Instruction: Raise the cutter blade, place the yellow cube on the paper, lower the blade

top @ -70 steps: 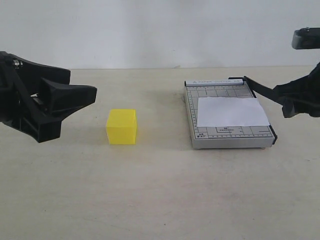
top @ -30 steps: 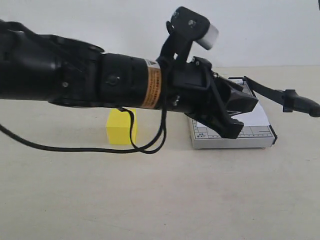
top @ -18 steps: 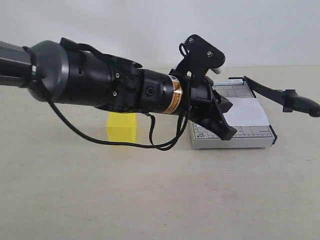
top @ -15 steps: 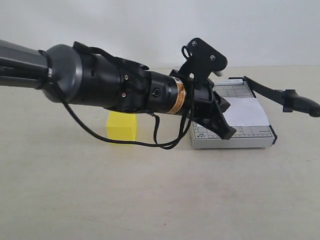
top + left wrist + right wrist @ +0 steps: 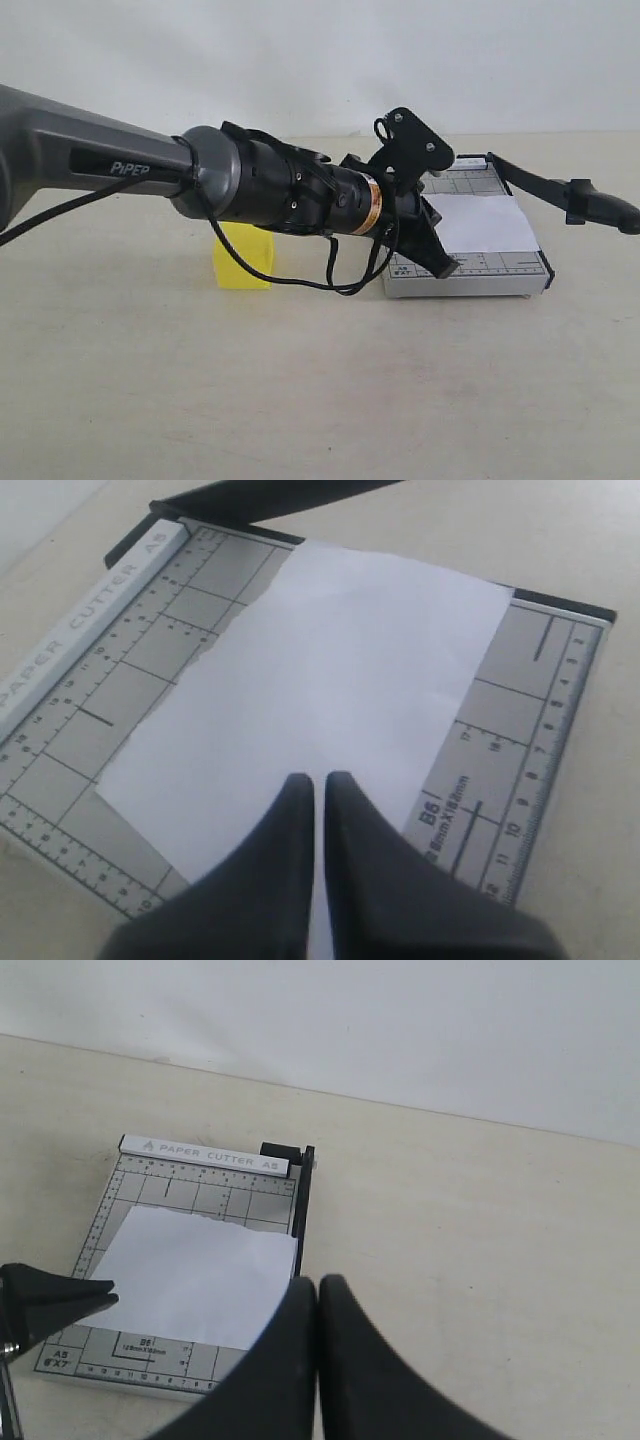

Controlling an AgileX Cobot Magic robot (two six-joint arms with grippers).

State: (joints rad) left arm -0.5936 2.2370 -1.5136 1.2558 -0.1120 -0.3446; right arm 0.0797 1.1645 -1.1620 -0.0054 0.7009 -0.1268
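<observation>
Yellow and plain, the cube point(image 5: 240, 268) sits on the table point(image 5: 300, 400) at the left in the exterior view. It is well apart from the grey board point(image 5: 470, 278) and partly hidden behind the left arm. That arm reaches across to the right, and the left claw point(image 5: 446, 266) points down at the near left part of the paper point(image 5: 487, 222). The blade point(image 5: 560, 190) stands raised at the right, its handle in the air with nothing gripping it. The right claw is outside this view.

In the left wrist view, the left claw is pressed together and pinches nothing. Its tips are over the paper; whether they touch it I cannot tell.

In the right wrist view, the right claw point(image 5: 317, 1290) is likewise pressed together and empty, above the board's blade side.

Raising the blade looks done. Still to do are picking up the cube, setting it on the paper, and lowering the blade.
</observation>
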